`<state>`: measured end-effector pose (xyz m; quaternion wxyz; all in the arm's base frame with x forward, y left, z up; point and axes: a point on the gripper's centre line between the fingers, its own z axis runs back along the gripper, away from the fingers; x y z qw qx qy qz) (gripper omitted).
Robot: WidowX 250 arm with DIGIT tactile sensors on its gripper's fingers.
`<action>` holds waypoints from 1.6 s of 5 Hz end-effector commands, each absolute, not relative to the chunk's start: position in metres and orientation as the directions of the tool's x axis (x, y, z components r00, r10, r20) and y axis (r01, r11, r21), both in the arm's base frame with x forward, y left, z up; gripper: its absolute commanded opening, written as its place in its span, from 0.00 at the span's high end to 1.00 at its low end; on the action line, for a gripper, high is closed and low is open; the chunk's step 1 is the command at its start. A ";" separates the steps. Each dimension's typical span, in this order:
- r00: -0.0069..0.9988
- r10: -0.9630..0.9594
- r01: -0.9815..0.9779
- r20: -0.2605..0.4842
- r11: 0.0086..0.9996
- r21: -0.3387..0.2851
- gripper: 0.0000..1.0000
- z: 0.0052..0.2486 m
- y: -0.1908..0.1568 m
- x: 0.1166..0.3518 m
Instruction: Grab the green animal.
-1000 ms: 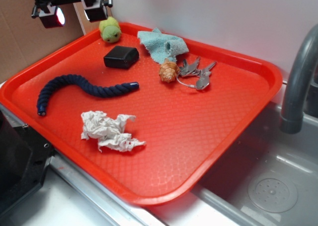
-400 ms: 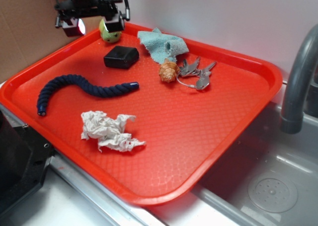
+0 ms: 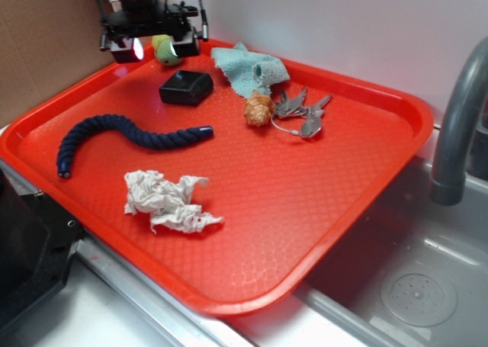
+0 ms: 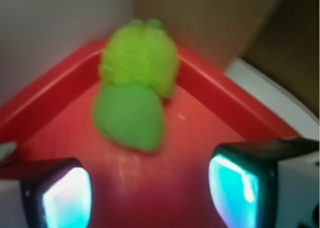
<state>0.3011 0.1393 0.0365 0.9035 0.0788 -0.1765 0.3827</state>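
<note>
Wrist: gripper (image 4: 150, 188) wide open before green animal (image 4: 135, 82).

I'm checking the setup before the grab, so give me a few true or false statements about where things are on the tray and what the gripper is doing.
1. The green animal lies in a corner of the red tray. True.
2. The gripper is shut on the green animal. False: the fingers stand apart and empty, with the toy ahead of them, untouched.
3. The black box sits between the green animal and the blue rope. True.
4. The keys lie on top of the crumpled paper. False: the keys lie beside the shell, well apart from the paper.
5. The teal cloth covers the green animal. False: it lies apart from the toy, which is uncovered.
</note>
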 end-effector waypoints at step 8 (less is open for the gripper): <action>0.663 0.743 -0.721 0.096 0.667 -0.184 1.00 0.140 0.082 0.222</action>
